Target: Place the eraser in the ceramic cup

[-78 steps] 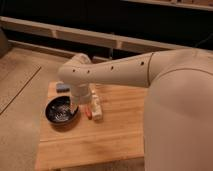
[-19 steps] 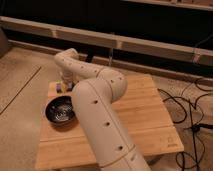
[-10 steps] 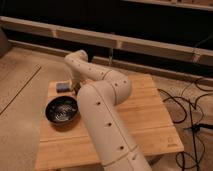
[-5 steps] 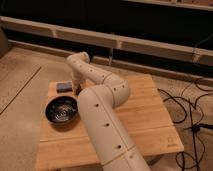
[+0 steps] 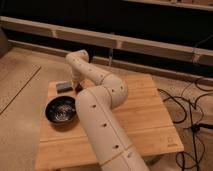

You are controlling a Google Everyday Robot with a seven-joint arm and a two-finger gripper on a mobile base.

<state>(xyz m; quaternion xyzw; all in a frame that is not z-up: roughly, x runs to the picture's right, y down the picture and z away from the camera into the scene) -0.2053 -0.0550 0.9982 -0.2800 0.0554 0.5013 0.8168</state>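
My white arm sweeps from the bottom of the view up over the wooden table (image 5: 140, 115) and bends down at the back left. The gripper (image 5: 77, 86) hangs there, just right of the flat blue-grey pad (image 5: 63, 86) and behind the black bowl (image 5: 61, 110). A small dark shape (image 5: 79, 90) shows at the gripper's tip; I cannot tell whether it is the eraser. The ceramic cup is hidden, probably behind my arm.
Black cables (image 5: 187, 107) lie on the floor right of the table. A low ledge (image 5: 150, 45) runs along the dark wall behind. The arm covers the middle of the table.
The arm's end has moved down to the table's back left corner. The blue-grey pad is now to its left.
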